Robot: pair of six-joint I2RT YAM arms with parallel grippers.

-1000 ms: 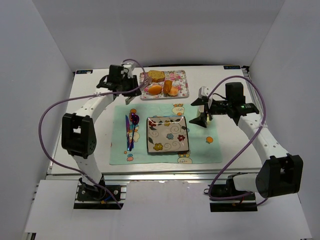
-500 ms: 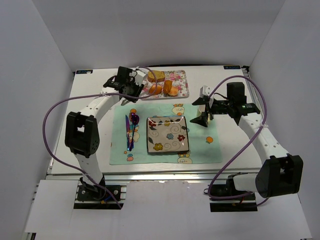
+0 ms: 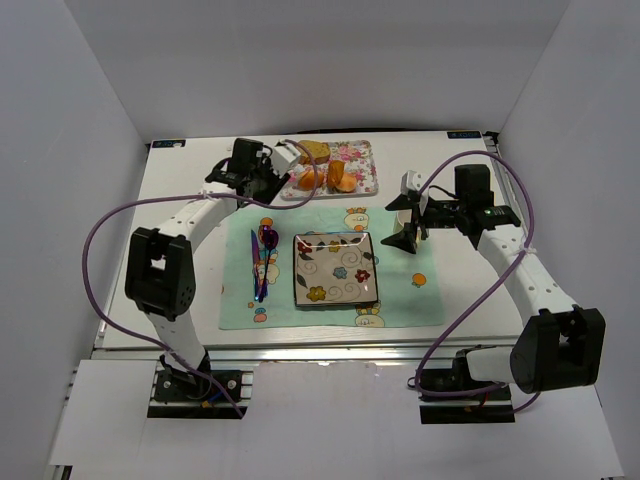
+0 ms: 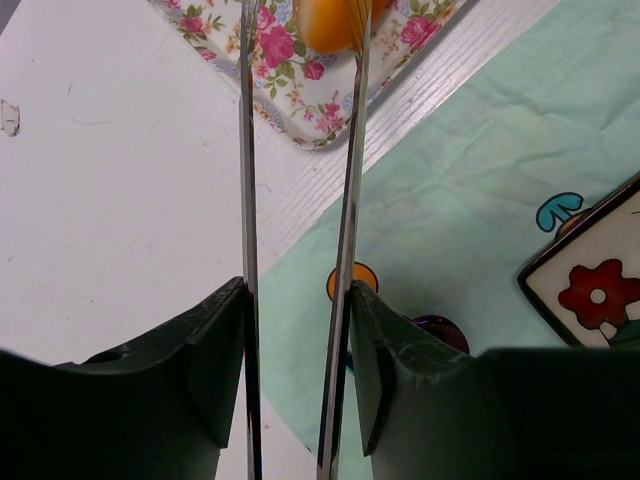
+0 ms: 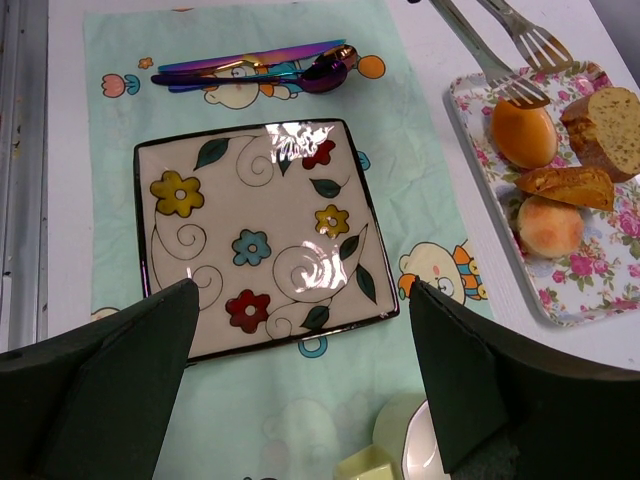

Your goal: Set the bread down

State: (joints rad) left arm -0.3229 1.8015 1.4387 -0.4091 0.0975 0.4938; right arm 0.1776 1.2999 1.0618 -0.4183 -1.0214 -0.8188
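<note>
The bread sits on the tray [image 5: 600,270] at the far side of the table [image 3: 410,150]: a round bun [image 5: 523,132] at the corner nearest the left arm, a cut slice [image 5: 610,125] beside it, a crusty wedge [image 5: 572,183] next, and a second bun [image 5: 549,225] nearest the right arm. None of it is lifted.

Tongs [image 5: 480,50] reach in over the tray's corner. One forked tip lies at the edge of the first bun and the other stands apart from it. Whether the nearer tip touches the bun cannot be told.

The left end effector [image 4: 297,300] holds the tongs, its fingers [image 4: 225,350] set narrow with both blades clamped between them. It hangs over the edge of the mat [image 5: 240,400], just short of the tray.

The plate [image 5: 262,235] lies square in the middle of the mat, bare of food. The cutlery [image 5: 260,65] lies on the mat beside the plate, on the left arm's side.

The right end effector [image 3: 402,222] hovers over the mat's far right corner, near the plate. Its fingers are spread wide and grip nothing.
</note>
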